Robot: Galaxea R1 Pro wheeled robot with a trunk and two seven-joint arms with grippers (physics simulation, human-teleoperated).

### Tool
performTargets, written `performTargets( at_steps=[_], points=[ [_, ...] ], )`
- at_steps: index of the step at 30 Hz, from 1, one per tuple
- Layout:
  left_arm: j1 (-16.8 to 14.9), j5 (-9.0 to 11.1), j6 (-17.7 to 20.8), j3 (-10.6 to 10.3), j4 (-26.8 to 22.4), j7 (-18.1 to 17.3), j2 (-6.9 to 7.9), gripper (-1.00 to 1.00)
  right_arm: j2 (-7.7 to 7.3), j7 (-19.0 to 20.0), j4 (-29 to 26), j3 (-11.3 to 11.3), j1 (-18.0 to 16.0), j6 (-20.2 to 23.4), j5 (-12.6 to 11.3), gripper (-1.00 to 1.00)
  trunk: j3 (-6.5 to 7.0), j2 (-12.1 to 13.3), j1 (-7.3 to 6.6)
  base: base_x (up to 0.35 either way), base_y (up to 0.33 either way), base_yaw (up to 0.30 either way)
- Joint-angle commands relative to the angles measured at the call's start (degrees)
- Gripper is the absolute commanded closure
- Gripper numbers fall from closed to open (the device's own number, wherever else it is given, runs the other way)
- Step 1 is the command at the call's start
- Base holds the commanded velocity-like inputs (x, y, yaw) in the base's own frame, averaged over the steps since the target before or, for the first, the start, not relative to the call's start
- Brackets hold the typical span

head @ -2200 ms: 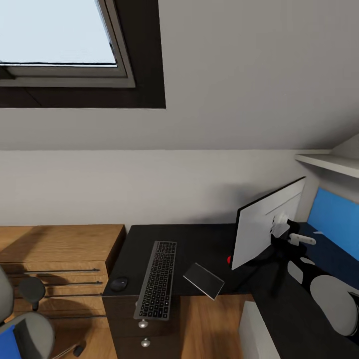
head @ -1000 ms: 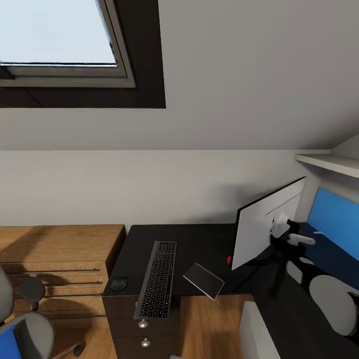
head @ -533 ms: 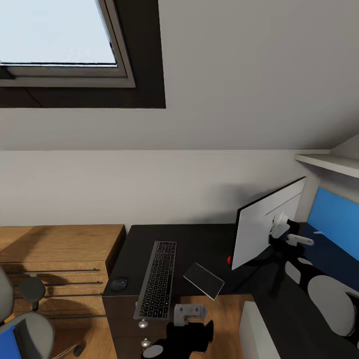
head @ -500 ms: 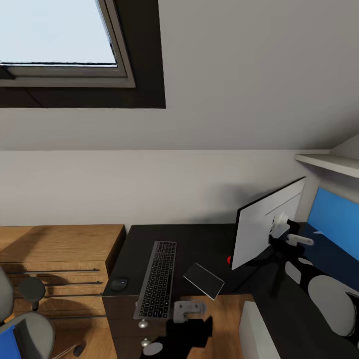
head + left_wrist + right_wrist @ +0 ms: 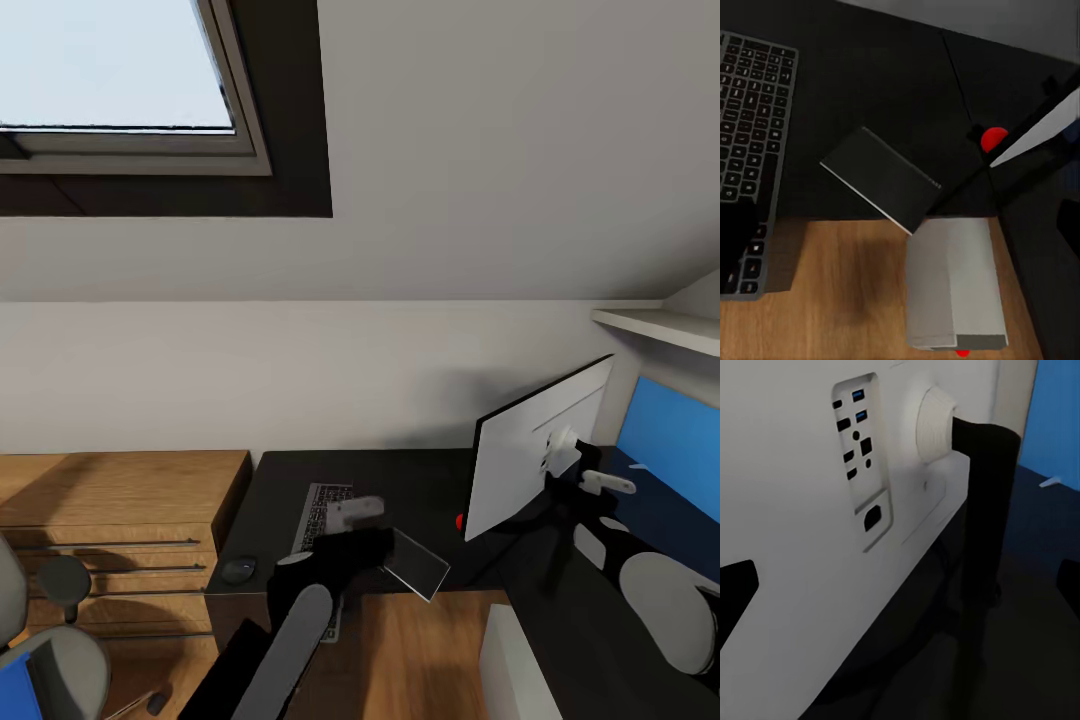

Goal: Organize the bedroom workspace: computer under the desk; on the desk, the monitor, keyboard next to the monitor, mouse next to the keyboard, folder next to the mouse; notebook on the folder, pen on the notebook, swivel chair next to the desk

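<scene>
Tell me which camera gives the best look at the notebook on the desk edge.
Left wrist view: the notebook sits mid-frame, whole, one corner hanging off the desk beside the keyboard. In the head view the left arm covers part of it. The right wrist view faces the monitor back.

I'm standing in an attic bedroom doubling as a home office: a skylight (image 5: 110,70) is sitting in the sloping ceiling, and a black desk (image 5: 400,485) is carrying a keyboard (image 5: 750,127) and a white monitor (image 5: 520,465). A wooden chest of drawers (image 5: 110,520) is standing just beside it, and a grey swivel chair (image 5: 50,660) is waiting near the drawers.
</scene>
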Motion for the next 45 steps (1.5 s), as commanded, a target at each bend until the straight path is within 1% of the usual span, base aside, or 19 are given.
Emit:
performTargets(
  at_steps=[1,2,5,6,9,10,11,12,14,15,16,25,41,45],
  points=[
    [-1.1,0.7,0.6,0.3,-0.1,0.6,0.00,-1.00,-0.08,-0.2,0.1,-0.4,0.0,-0.2,0.6,-1.00,-0.03,0.0,0.02,0.000,0.000,0.000],
    [-2.0,0.8,0.9,0.7,-0.2,0.5,0.00,-1.00,-0.46,-0.2,0.1,-0.4,0.0,-0.2,0.6,-1.00,-0.03,0.0,0.02,0.000,0.000,0.000],
    [-2.6,0.9,1.0,1.0,-0.3,0.0,0.00,-1.00,-1.53,-0.3,0.2,-0.4,0.0,-0.2,0.7,-1.00,-0.03,0.0,0.02,0.000,0.000,0.000],
    [-2.8,0.9,0.9,0.0,-0.8,-2.7,1.49,-1.00,-2.32,-0.4,0.3,-0.4,0.8,-0.2,0.7,-1.00,-0.03,0.0,0.02,0.000,0.000,0.000],
    [-2.9,0.9,0.3,-0.8,-1.2,-5.3,3.20,-1.00,-2.96,-0.6,0.4,-0.3,1.7,-0.4,0.8,-1.00,-0.03,0.0,0.02,0.000,0.000,0.000],
    [-2.9,0.9,-0.2,-1.1,-1.3,-6.4,4.70,-1.00,-3.47,-1.0,0.5,-0.3,2.2,-0.8,0.8,-1.00,-0.03,0.0,0.02,0.000,0.000,0.000],
    [-2.9,1.0,-1.4,-1.5,-1.4,-7.3,7.59,-1.00,-3.67,-1.4,0.5,-0.3,2.5,-1.1,0.8,-1.00,-0.03,0.0,0.02,0.000,0.000,0.000],
    [-2.9,1.0,-3.7,-1.7,-1.5,-7.9,10.39,-1.00,-3.85,-2.9,0.6,-0.2,2.8,-1.7,0.9,-1.00,-0.03,0.0,0.02,0.000,0.000,0.000],
    [-2.9,1.0,-5.9,-1.7,-1.5,-8.1,13.12,-1.00,-3.97,-5.2,0.6,-0.2,3.2,-2.2,0.9,-1.00,-0.03,0.0,0.02,0.000,0.000,0.000],
    [-2.9,1.0,-6.1,-1.8,-1.6,-8.1,13.46,-1.00,-3.99,-5.5,0.6,-0.2,3.3,-2.2,0.9,-1.00,-0.03,0.0,0.02,0.000,0.000,0.000],
    [-2.9,1.0,-6.8,-1.9,-1.6,-8.0,14.53,-1.00,-3.90,-6.4,0.6,-0.2,4.2,-2.8,0.9,-1.00,-0.03,0.0,0.02,0.000,0.000,0.000],
    [-2.9,1.0,-6.7,-1.8,-1.6,-7.9,14.82,-1.00,-3.32,-6.6,0.7,-0.2,5.1,-3.2,0.8,-1.00,-0.03,0.0,0.02,0.000,0.000,0.000],
    [-2.9,1.1,-6.7,-1.9,-1.4,-7.9,14.83,-1.00,-3.24,-6.6,0.7,-0.3,5.2,-3.2,0.8,-1.00,-0.03,0.0,0.02,0.000,0.000,0.000],
    [-2.9,1.1,-6.6,-1.9,-1.3,-7.9,14.87,-1.00,-3.27,-6.6,0.7,-0.2,5.2,-3.2,0.8,-1.00,-0.03,0.0,0.02,0.104,-0.088,0.000]
  ],
)
